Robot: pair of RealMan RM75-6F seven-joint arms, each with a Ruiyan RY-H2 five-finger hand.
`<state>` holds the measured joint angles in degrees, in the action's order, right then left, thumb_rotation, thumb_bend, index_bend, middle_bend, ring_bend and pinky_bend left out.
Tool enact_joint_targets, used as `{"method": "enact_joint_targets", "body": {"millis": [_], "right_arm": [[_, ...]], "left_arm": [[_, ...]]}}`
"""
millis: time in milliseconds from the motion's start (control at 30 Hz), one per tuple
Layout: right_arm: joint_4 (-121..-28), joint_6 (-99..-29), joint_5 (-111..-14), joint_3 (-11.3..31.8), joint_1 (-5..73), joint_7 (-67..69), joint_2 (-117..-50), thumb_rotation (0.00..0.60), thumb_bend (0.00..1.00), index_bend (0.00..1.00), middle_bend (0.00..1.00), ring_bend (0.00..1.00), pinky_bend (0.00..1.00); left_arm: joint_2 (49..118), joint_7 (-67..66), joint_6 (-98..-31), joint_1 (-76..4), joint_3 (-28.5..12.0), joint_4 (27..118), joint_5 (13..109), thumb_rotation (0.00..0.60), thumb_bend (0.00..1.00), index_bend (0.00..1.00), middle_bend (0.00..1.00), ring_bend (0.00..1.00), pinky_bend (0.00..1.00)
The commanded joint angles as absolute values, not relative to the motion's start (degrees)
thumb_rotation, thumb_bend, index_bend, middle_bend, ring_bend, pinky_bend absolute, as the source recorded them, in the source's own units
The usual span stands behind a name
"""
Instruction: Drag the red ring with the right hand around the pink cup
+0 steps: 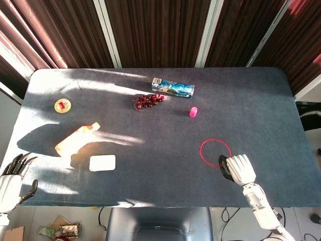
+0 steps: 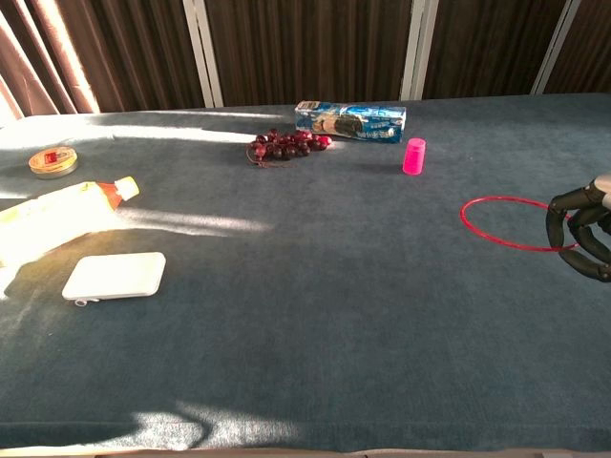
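The red ring [image 1: 215,151] is being held up off the bench [image 1: 261,115], just beyond the right hand [image 1: 237,168] and slightly to its inner side. Its near edge is being touched by the dark fingertips [image 2: 571,221] of that hand, which are curled down over the rim; in the chest view the fingers are seen hooked at the ring's right edge. The ring is thus being held off the bench by bent fingers.

The pink cup [image 1: 193,111] is standing upright farther out from the right hand, beyond the ring and a little to the left, well apart from both. Beyond the cup, a blue packet [image 1: 173,88] and a bunch of dark grapes [image 1: 148,100] are lying near each other.

The left hand [image 1: 11,176] is being kept off the near left edge of the bench, holding nothing, with its fingers spread. Out ahead of it, a white flat case [image 1: 102,162], an orange bottle [image 1: 76,139] and a small round tin [image 1: 62,105] are resting on the bench.
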<state>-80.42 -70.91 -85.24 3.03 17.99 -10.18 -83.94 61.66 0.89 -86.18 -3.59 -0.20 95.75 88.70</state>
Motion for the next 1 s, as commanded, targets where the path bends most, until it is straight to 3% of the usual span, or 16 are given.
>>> {"method": "enact_joint_targets", "body": {"millis": [33,267,533,1000], "right_arm": [[-80.61,-72.54,-84.93,5.05,18.51,-10.45,-84.17,0.600,0.55,0.80,0.87,1.00,1.00],[-79.61,-74.33,-82.96,10.68,21.31,-11.76,-85.47,0.600,0.56,0.81,0.87,1.00,1.00],[-73.01,-67.98,-79.88,14.69,28.30,-11.90,-89.54,0.600,0.56,0.81,0.87,1.00,1.00],[-49.71,-57.94,-76.02,17.44,40.19,-5.83,-103.49,0.600,0.56,0.81,0.87,1.00,1.00]], "left_arm": [[61.64,0.92,-86.17,-3.59,-0.19,95.75,88.72,0.600,0.47,0.17,0.08,0.00,0.19],[61.67,0.85,-85.94,-3.65,-0.18,95.77,88.65,0.600,0.47,0.17,0.08,0.00,0.19],[61.69,0.18,-85.65,-3.72,0.04,95.95,88.83,0.600,0.47,0.17,0.07,0.00,0.19],[61.27,1.51,-85.93,-3.56,0.18,95.69,89.19,0.600,0.47,0.17,0.08,0.00,0.19]]}}
